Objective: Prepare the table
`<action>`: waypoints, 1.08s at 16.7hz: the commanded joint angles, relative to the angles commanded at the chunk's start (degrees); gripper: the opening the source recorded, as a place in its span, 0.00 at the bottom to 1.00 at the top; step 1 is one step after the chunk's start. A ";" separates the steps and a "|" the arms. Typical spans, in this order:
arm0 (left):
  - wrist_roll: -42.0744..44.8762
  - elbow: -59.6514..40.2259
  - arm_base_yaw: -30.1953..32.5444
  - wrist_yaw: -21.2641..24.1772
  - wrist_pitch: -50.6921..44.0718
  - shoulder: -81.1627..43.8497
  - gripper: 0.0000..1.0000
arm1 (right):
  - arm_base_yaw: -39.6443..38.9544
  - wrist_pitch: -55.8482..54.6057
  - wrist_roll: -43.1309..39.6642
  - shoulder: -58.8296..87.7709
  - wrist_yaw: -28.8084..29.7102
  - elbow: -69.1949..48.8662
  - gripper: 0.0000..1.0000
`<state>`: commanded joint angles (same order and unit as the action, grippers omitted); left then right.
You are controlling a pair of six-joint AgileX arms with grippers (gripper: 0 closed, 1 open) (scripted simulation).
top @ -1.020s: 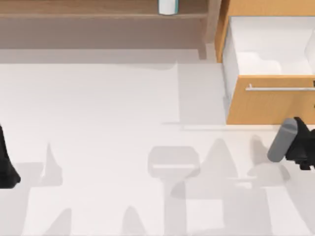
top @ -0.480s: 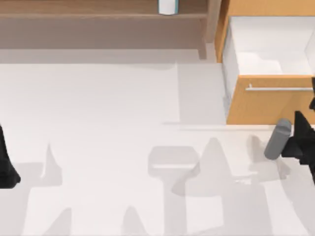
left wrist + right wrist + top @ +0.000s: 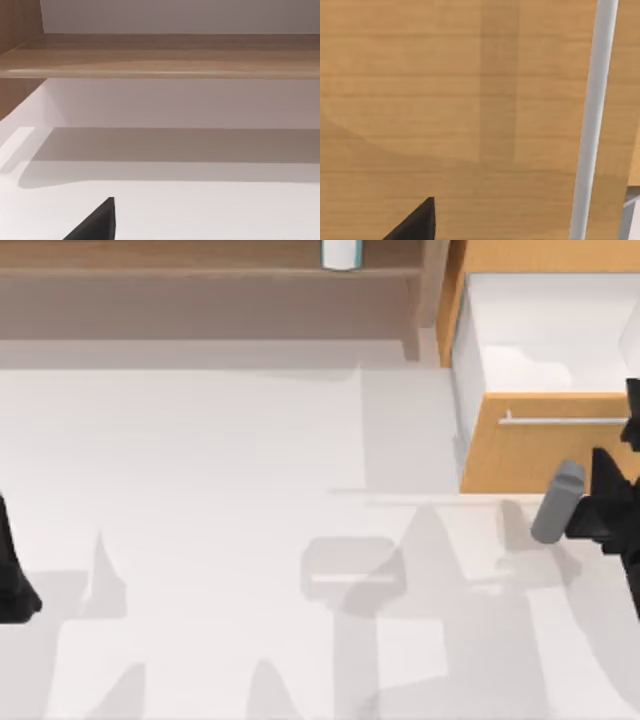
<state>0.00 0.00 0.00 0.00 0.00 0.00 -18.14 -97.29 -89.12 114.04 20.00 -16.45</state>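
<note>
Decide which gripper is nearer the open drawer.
Right. The right gripper is just before the drawer; the left gripper sits at the table's far left edge.

We face an orange-wood drawer front [image 3: 470,115] with grain running across it. A silver bar handle [image 3: 592,125] crosses the panel. A dark tip of our right hand [image 3: 417,222] juts into view over the wood.

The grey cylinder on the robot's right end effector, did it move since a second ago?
Yes. In the top view the grey cylinder, at the right end effector, has moved up the picture toward the orange-wood drawer front and slightly leftward.
</note>
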 joint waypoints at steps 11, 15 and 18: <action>0.00 0.00 0.00 0.00 0.00 0.00 1.00 | 0.48 1.04 0.00 0.21 -0.48 -1.27 0.55; 0.00 0.00 0.00 0.00 0.00 0.00 1.00 | 0.48 1.04 0.00 0.21 -0.48 -1.27 0.25; 0.00 0.00 0.00 0.00 0.00 0.00 1.00 | 0.48 1.04 0.00 0.21 -0.48 -1.27 0.02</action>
<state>0.00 0.00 0.00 0.00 0.00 0.00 -17.66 -96.26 -89.12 114.25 19.51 -17.72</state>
